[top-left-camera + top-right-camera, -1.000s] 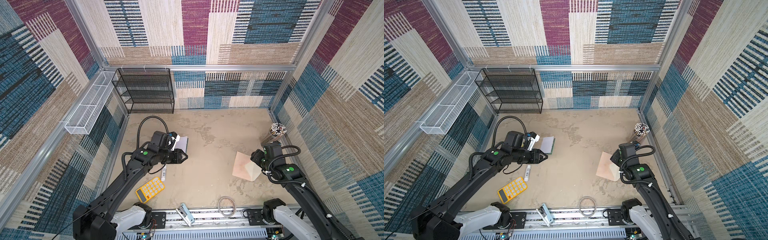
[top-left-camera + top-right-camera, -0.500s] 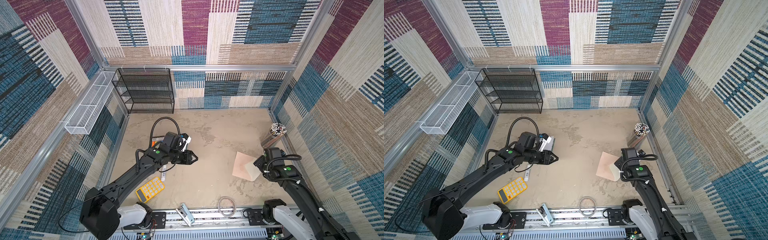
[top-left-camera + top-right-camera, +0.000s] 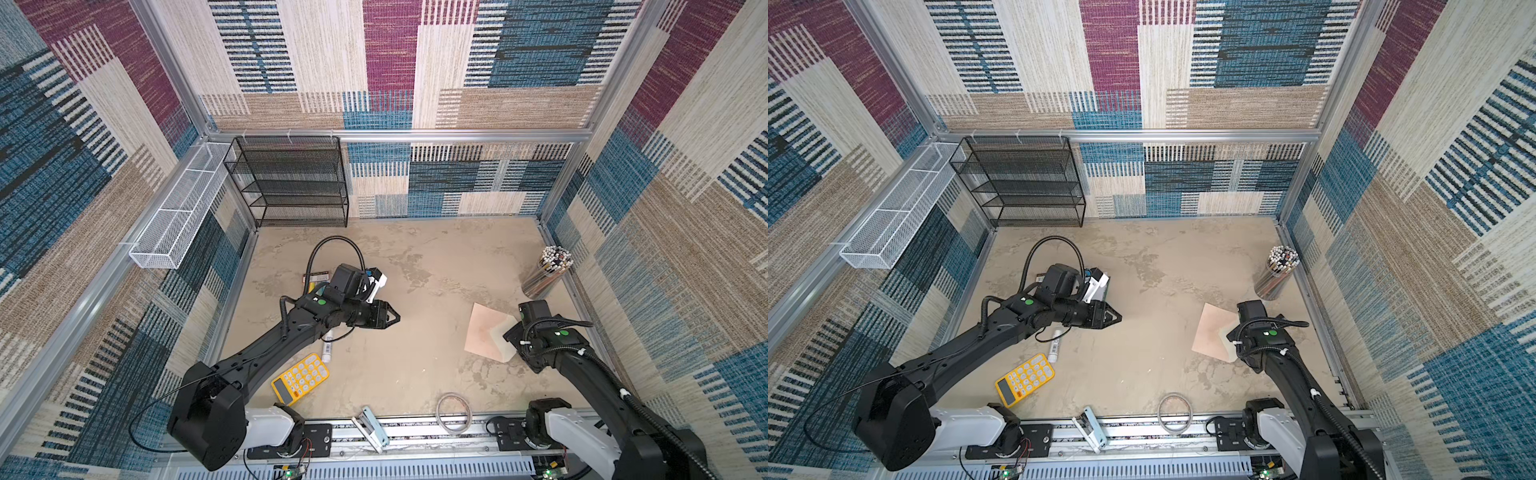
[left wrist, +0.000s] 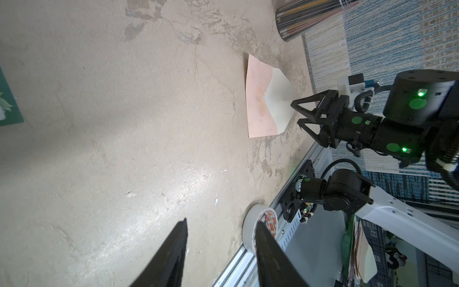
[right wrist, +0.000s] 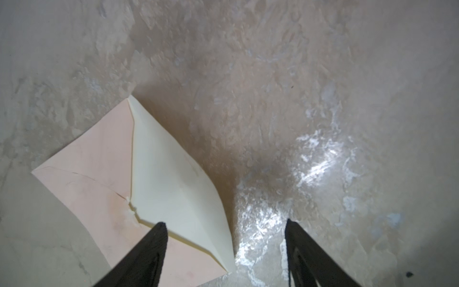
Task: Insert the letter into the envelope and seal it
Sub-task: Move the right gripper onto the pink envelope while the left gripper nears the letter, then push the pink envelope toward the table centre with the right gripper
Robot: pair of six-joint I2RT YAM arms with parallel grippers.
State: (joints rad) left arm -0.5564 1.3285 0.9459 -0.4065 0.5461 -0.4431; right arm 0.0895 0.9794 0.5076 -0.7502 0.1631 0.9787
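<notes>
Both hands empty; letter and envelope lay well apart on the tabletop (image 3: 415, 365).
The left hand (image 3: 395, 319) was half-spread, holding nothing. Only a dark green corner and a little of the pale face of the letter (image 4: 10, 104) showed. Being thin, limp paper, it would likely need pinching at a lifted edge. At right lay the flat peach-pink envelope (image 3: 484, 332) with its cream flap open. The right hand (image 4: 296, 111) was spread wide over the flap, gripping nothing.

Bright, even overhead light is filling both top views, and only faint, soft shadows are falling on the table (image 3: 415, 365). Wide-angle optics are stretching the walls (image 3: 62, 174) toward the edges. In both wrist views glare is flaring on the table. The right wrist view is looking soft, with shadow darkening the area beside the envelope (image 5: 104, 161).
</notes>
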